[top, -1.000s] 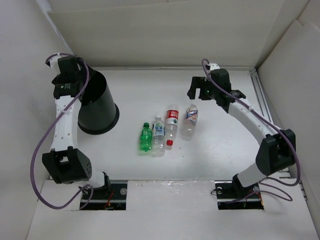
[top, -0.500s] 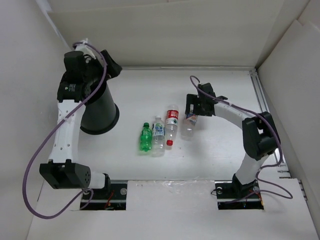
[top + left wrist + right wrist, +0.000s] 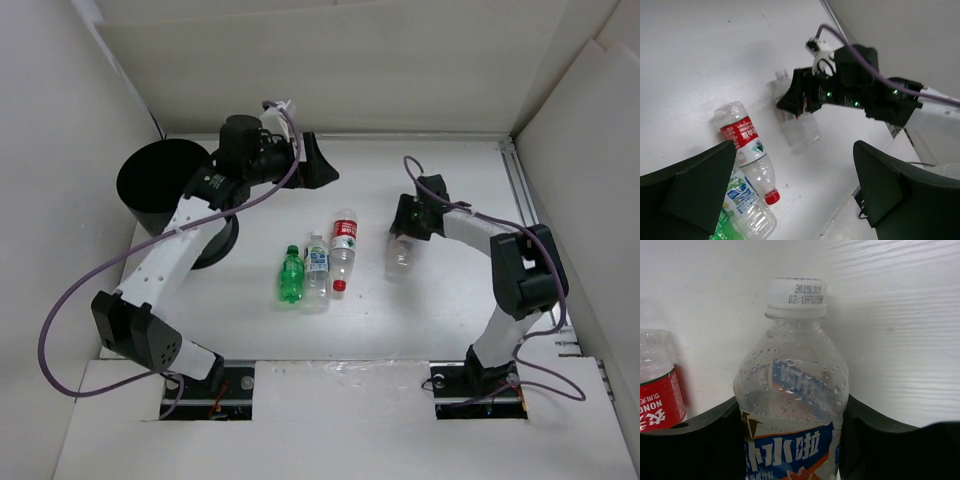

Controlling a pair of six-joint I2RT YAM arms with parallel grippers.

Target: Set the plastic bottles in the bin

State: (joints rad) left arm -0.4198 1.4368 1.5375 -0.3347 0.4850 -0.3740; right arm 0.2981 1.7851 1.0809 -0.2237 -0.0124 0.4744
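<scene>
The bin [image 3: 160,185], a round black bucket, stands at the back left. Three plastic bottles lie side by side mid-table: green [image 3: 291,276], blue-white label [image 3: 317,264], red label with red cap [image 3: 343,243]. To their right lies the clear blue-red labelled bottle [image 3: 402,255], white cap [image 3: 795,294] pointing away. My right gripper [image 3: 412,222] is shut on its body [image 3: 792,407], a finger pressed on each side. My left gripper [image 3: 318,165] hangs open and empty over the back middle [image 3: 794,150], above the bottles [image 3: 744,142].
White walls close the table on the left, back and right. A metal rail [image 3: 520,185] runs along the right edge. The left arm stretches from its base past the bin [image 3: 215,245].
The left arm swung from over the bin to the back middle, uncovering the bin's mouth. The right gripper came down on the blue-red bottle and closed; the bottle shifted slightly right.
</scene>
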